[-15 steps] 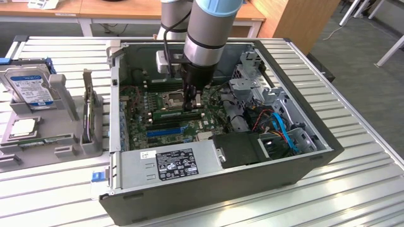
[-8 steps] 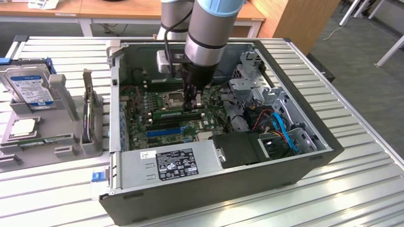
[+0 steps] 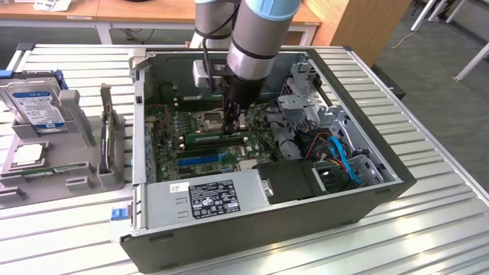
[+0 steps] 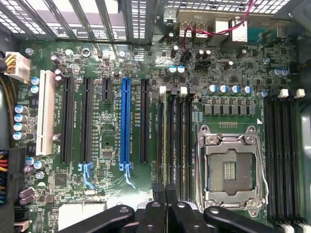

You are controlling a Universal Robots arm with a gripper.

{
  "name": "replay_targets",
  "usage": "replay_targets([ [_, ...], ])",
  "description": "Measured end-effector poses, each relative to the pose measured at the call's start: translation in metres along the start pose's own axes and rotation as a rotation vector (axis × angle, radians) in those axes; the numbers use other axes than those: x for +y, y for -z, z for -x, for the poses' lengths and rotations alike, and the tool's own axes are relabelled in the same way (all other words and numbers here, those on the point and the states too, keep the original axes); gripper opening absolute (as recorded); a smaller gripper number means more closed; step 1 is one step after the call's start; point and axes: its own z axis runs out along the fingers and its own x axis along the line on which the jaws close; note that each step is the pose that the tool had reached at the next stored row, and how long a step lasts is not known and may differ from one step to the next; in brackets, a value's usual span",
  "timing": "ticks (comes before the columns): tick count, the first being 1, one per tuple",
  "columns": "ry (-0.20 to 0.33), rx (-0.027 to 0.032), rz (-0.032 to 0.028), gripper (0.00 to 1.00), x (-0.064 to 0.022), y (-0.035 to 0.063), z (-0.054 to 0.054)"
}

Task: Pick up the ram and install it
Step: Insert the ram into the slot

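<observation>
The ram (image 3: 215, 137) is a thin green stick standing on edge in a black slot on the motherboard, beside the empty CPU socket (image 3: 210, 119). In the wrist view the ram (image 4: 166, 141) is seen edge-on, running between white slot clips straight into the seam between my fingertips. My gripper (image 3: 235, 127) reaches down into the open computer case near the end of the stick on the exterior view's right. The gripper (image 4: 165, 190) has its black fingers (image 4: 158, 194) pressed together on the ram's upper edge.
The case (image 3: 367, 195) lies open on a slatted metal table. A power supply (image 3: 206, 197) sits at its near side, with drive bays and blue cables (image 3: 340, 154) at the exterior view's right. A grey holder (image 3: 77, 172) at the left carries a hard drive (image 3: 34, 103) and an upright green board (image 3: 109, 134).
</observation>
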Motion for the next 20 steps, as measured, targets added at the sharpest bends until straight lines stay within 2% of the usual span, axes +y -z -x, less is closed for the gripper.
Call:
replay_targets([
  [3, -0.001, 0.0001, 0.0134, 0.12, -0.0024, 0.0002, 0.0],
  [5, -0.001, 0.0003, 0.0188, 0.12, -0.0034, 0.0004, 0.0],
  [14, -0.002, 0.0002, 0.0193, 0.12, -0.003, -0.0007, 0.0],
  [20, -0.007, -0.0004, 0.0189, 0.12, -0.0034, -0.0051, -0.0003],
])
